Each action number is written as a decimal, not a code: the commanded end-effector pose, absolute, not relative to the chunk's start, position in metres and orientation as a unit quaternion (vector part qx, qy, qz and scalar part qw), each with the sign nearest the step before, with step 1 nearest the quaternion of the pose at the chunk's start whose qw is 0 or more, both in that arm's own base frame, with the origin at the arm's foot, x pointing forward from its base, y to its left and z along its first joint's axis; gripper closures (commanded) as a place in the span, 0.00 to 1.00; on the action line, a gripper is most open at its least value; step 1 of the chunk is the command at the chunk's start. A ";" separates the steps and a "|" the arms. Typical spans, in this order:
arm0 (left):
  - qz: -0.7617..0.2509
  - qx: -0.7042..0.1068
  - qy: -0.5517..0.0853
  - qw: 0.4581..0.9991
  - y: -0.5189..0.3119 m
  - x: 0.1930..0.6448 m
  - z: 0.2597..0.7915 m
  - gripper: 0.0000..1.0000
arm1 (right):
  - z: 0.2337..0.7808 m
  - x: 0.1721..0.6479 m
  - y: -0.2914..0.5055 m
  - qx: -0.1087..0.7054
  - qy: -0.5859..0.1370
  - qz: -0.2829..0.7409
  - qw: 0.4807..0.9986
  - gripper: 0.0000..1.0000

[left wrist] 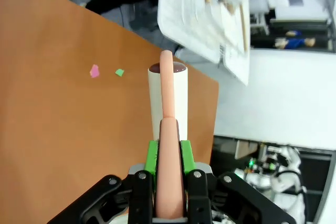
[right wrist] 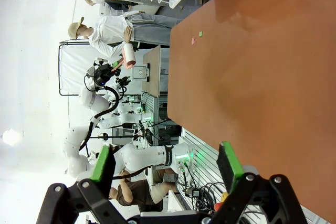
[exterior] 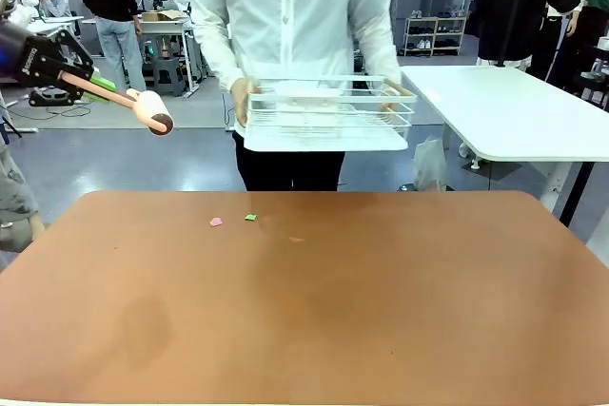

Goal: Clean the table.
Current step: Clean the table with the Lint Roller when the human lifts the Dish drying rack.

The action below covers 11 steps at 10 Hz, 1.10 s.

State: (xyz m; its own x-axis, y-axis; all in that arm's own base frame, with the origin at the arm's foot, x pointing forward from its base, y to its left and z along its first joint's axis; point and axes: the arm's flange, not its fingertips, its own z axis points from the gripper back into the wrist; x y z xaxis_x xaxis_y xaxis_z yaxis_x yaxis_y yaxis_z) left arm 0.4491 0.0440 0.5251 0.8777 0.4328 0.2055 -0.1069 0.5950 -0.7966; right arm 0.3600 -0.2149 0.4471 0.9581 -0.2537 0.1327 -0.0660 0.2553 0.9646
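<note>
The reddish-brown table (exterior: 333, 320) spreads across the front view. A pink scrap (exterior: 216, 222) and a green scrap (exterior: 250, 218) lie close together near its far left edge. My left gripper (exterior: 100, 86) hangs above the table's left side, shut on the peach handle of a lint roller (exterior: 152, 109). The left wrist view shows the roller (left wrist: 168, 93) pointing forward from the gripper (left wrist: 169, 148), above the table (left wrist: 52, 129) and to the right of the pink scrap (left wrist: 94, 71) and green scrap (left wrist: 119, 72). My right gripper (right wrist: 165, 156) is open with nothing between its fingers, off the table's (right wrist: 262, 77) side.
At the far edge a person holds a white wire basket (exterior: 328, 111) in both hands above the table. A white-topped table (exterior: 514, 111) stands at the back right. A faint small speck (exterior: 297, 239) lies right of the scraps.
</note>
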 end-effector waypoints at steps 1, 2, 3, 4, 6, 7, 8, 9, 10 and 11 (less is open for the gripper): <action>0.080 -0.416 -0.138 0.895 0.063 0.488 0.549 0.79 | 0.449 0.359 -0.215 0.609 -0.135 -0.058 0.780 0.00; 0.030 -0.395 -0.136 0.908 0.067 0.508 0.550 0.79 | 0.449 0.359 -0.215 0.609 -0.135 -0.058 0.780 0.00; -0.015 -0.372 -0.135 0.918 0.070 0.529 0.549 0.79 | 0.449 0.359 -0.215 0.609 -0.135 -0.058 0.780 0.00; -0.056 -0.368 -0.110 0.922 0.072 0.543 0.546 0.79 | 0.449 0.359 -0.215 0.609 -0.135 -0.058 0.780 0.00; -0.077 -0.322 -0.096 0.939 0.075 0.567 0.527 0.79 | 0.449 0.359 -0.215 0.609 -0.135 -0.058 0.780 0.00; -0.059 -0.318 -0.071 0.944 0.080 0.586 0.517 0.79 | 0.449 0.359 -0.215 0.609 -0.135 -0.058 0.780 0.00; -0.028 -0.313 -0.056 0.948 0.086 0.606 0.502 0.79 | 0.449 0.359 -0.215 0.609 -0.135 -0.058 0.780 0.00; -0.013 -0.311 -0.037 0.950 0.093 0.615 0.486 0.79 | 0.449 0.359 -0.215 0.609 -0.135 -0.058 0.780 0.00; -0.009 -0.307 -0.017 0.951 0.099 0.618 0.470 0.79 | 0.449 0.359 -0.215 0.609 -0.135 -0.058 0.780 0.00; -0.006 -0.314 0.008 0.949 0.104 0.621 0.457 0.79 | 0.449 0.359 -0.215 0.609 -0.135 -0.058 0.780 0.00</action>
State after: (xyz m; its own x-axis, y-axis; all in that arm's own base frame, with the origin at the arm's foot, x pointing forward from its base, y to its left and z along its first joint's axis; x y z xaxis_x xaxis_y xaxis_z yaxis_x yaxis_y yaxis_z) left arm 0.6150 0.0994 0.4491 0.9984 0.0035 0.0567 0.0304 0.8105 -0.5849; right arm 0.3602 -0.2147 0.4469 0.9583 -0.2532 0.1323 -0.0657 0.2554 0.9646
